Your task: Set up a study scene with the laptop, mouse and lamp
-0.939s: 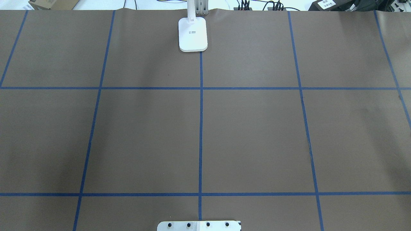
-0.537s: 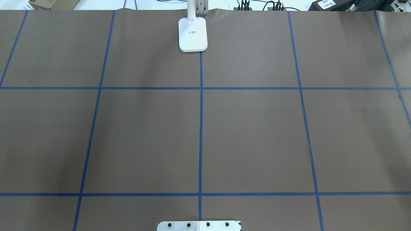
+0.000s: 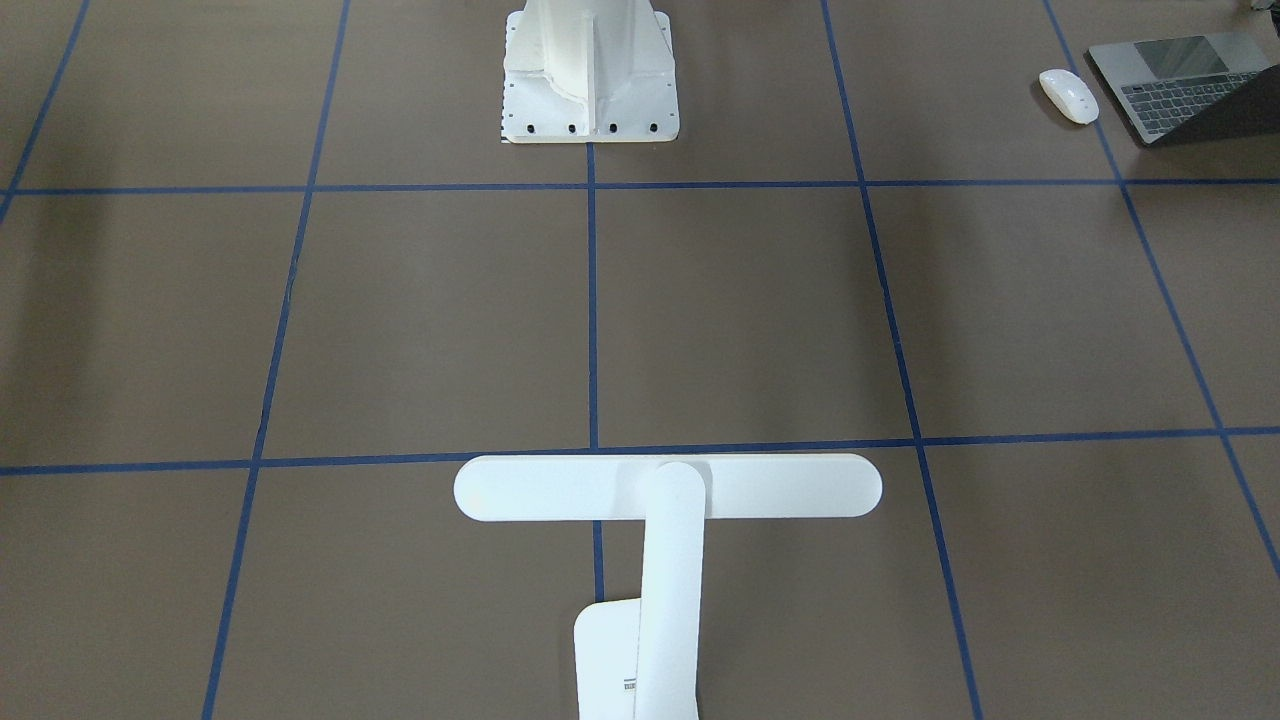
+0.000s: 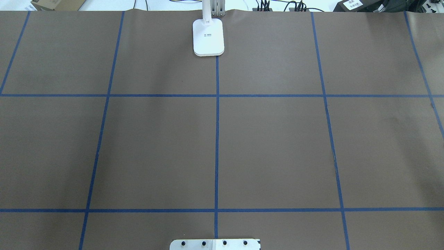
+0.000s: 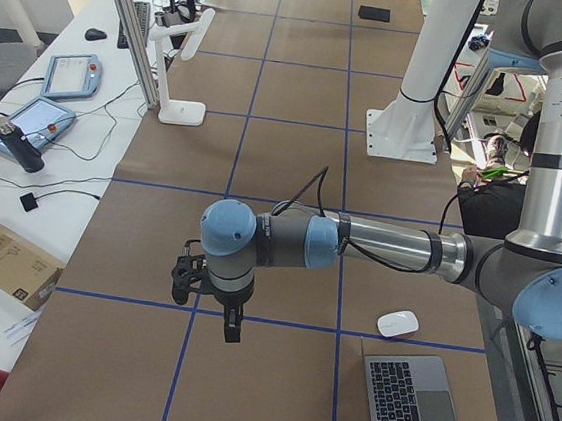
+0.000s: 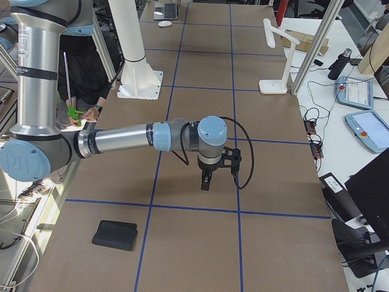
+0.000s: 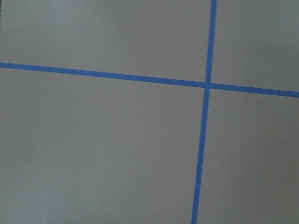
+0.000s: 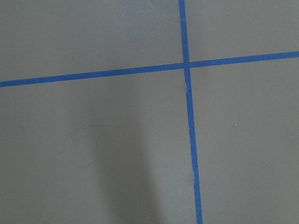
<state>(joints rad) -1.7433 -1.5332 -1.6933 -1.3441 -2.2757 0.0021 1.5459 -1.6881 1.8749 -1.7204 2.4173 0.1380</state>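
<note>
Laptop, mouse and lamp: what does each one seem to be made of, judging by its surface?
The laptop looks like matte grey metal, perhaps aluminium: its deck has an even, dull sheen. The mouse seems to be glossy white plastic: a smooth, rounded shell. The lamp appears to be white plastic with a satin finish: uniform colour and soft rounded ends, though painted metal is possible.

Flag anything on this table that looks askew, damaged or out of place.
Only one small thing: the brown table cover seems scuffed or torn along a blue tape line on the robot's right. The lamp, mouse and laptop look intact.
</note>
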